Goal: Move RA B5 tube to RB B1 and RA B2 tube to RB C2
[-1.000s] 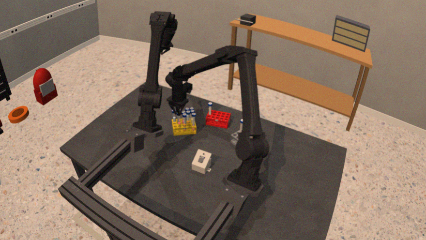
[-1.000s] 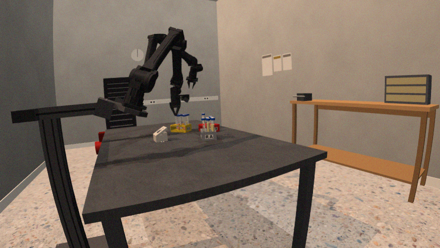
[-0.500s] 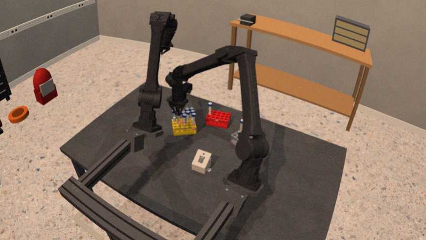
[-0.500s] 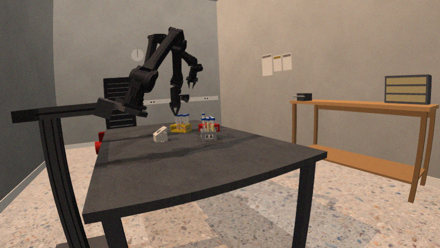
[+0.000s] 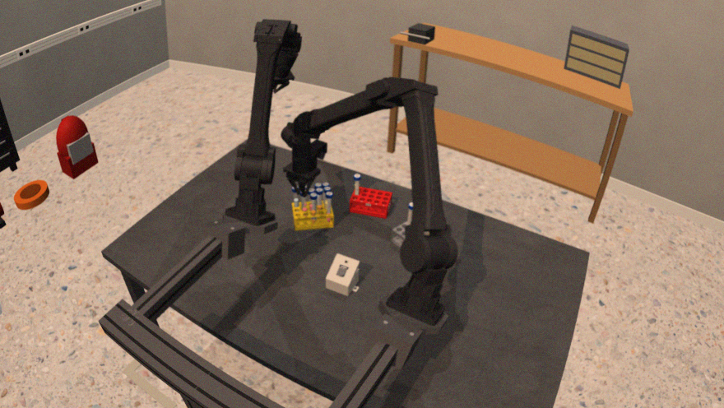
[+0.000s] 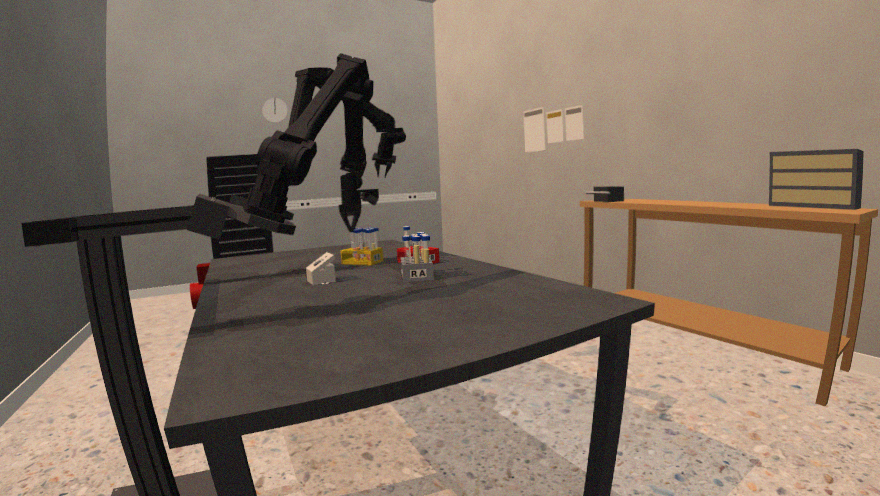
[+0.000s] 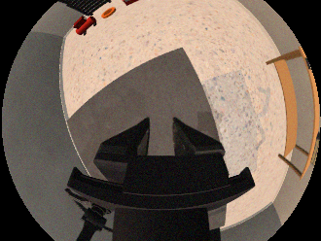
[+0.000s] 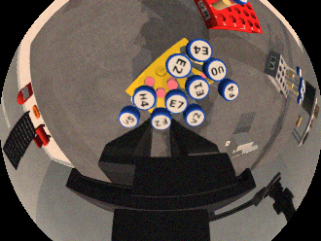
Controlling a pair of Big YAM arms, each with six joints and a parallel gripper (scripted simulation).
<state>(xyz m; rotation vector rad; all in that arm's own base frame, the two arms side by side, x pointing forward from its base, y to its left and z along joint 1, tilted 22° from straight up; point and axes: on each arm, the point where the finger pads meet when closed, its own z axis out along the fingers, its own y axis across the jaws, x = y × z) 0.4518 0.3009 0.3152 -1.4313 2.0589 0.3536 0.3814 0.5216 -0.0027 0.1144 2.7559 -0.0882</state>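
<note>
Pinching point: a clear tube with a blue-rimmed white cap (image 8: 160,120) sits in the closed tips of the right gripper (image 5: 303,192) (image 6: 350,227) (image 8: 160,121), at the yellow rack RB (image 5: 314,223) (image 6: 353,260) (image 8: 138,88). Which well it belongs to, I cannot tell.
Reason for the grip: held by the cap from above, probably to be lowered upright past its neighbours.
Yellow rack: blue-capped tubes crowd it, a few wells lacking caps (a tight fit for fingers).
Grey rack RA (image 6: 417,272) (image 8: 272,63): several capped tubes stand in it; B5 and B2 cannot be read.
Red plastic rack (image 5: 372,206) (image 6: 400,252) (image 8: 230,21): mostly open wells, one tall tube (image 5: 356,185) (image 6: 406,232) upright at a corner.
Left gripper (image 5: 281,85) (image 6: 383,170) (image 7: 161,122): jaws partly spread, nothing between, parked high, likely for clearance.
White sloped box (image 5: 340,277) (image 6: 321,272) (image 8: 244,149): apart from the racks, presumably the DONE button's.
</note>
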